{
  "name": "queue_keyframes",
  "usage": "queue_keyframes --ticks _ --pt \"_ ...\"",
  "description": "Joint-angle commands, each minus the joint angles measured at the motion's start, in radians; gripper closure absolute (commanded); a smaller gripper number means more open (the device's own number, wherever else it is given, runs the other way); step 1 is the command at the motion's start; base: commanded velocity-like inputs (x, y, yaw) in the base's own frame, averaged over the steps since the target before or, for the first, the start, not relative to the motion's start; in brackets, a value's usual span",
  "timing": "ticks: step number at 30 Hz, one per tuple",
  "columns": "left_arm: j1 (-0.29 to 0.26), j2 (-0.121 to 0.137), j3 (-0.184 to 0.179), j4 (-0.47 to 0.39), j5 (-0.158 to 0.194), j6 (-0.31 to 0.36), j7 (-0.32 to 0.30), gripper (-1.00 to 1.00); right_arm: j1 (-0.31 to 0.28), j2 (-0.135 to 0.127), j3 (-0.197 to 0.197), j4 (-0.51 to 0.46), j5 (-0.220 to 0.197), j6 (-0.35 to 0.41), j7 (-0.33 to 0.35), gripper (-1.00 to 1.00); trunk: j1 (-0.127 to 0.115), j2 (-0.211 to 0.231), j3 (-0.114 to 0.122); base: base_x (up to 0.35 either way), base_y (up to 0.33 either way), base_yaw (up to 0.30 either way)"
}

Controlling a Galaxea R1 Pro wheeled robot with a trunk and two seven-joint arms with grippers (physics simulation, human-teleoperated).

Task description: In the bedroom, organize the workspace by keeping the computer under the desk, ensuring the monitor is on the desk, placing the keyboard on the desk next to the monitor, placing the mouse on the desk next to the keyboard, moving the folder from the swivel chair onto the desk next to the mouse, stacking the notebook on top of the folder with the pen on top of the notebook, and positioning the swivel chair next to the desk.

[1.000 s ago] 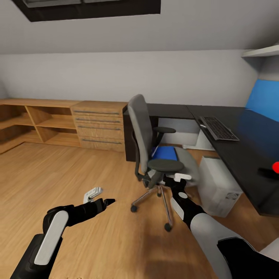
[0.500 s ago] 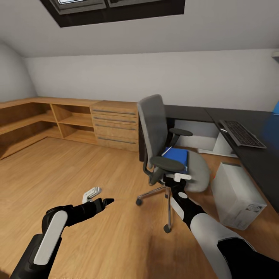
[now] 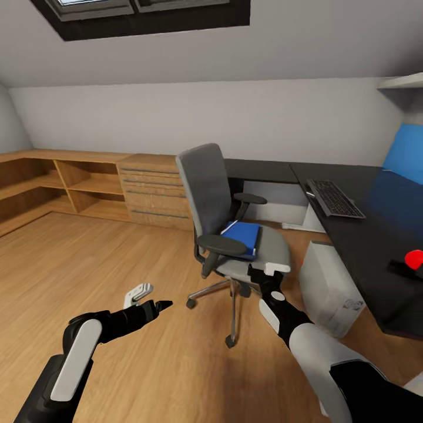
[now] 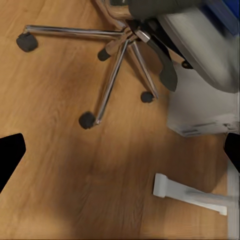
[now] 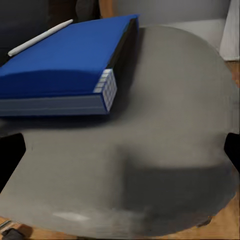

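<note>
The swivel chair (image 3: 226, 226) stands on the wood floor left of the black desk (image 3: 358, 235), its grey seat (image 5: 165, 150) carrying the blue folder (image 3: 242, 237). A pale pen (image 5: 40, 37) lies on top of the folder (image 5: 65, 55). My right gripper (image 3: 265, 271) is open at the seat's front edge, a short way from the folder. Over bare floor left of the chair's chrome base (image 4: 117, 55), my left gripper (image 3: 150, 298) is open and empty. The keyboard (image 3: 335, 198) lies on the desk. Under the desk stands the white computer (image 3: 329, 288).
Wooden shelves and a drawer unit (image 3: 150, 194) line the back wall behind the chair. A blue panel (image 3: 405, 154) rises at the far right, and a red spot (image 3: 414, 258) shows on the desk's near edge. The desk's white foot (image 4: 190, 192) is beside the computer (image 4: 200, 110).
The head view swung left, then back right. The chair has turned a little and sits slightly further left of the computer. Both grippers keep their pose.
</note>
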Motion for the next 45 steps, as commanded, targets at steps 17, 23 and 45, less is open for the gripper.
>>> queue_keyframes --ticks 17,23,45 --pt "0.000 0.000 0.001 -0.001 0.011 0.004 0.010 -1.00 -0.001 -0.002 0.008 0.001 -0.011 -0.004 -0.002 -1.00 0.000 0.000 0.004 -0.004 -0.023 -0.202" --pt "0.000 0.000 0.001 -0.001 0.011 0.004 0.010 -1.00 -0.001 -0.002 0.008 0.001 -0.012 -0.004 -0.002 -1.00 0.000 0.000 0.004 0.000 0.000 -0.011" --pt "0.000 0.000 0.001 -0.001 0.009 0.005 0.010 -1.00 -0.001 -0.001 0.002 -0.003 -0.019 -0.004 -0.010 -1.00 0.000 0.000 0.004 0.011 0.000 0.000"
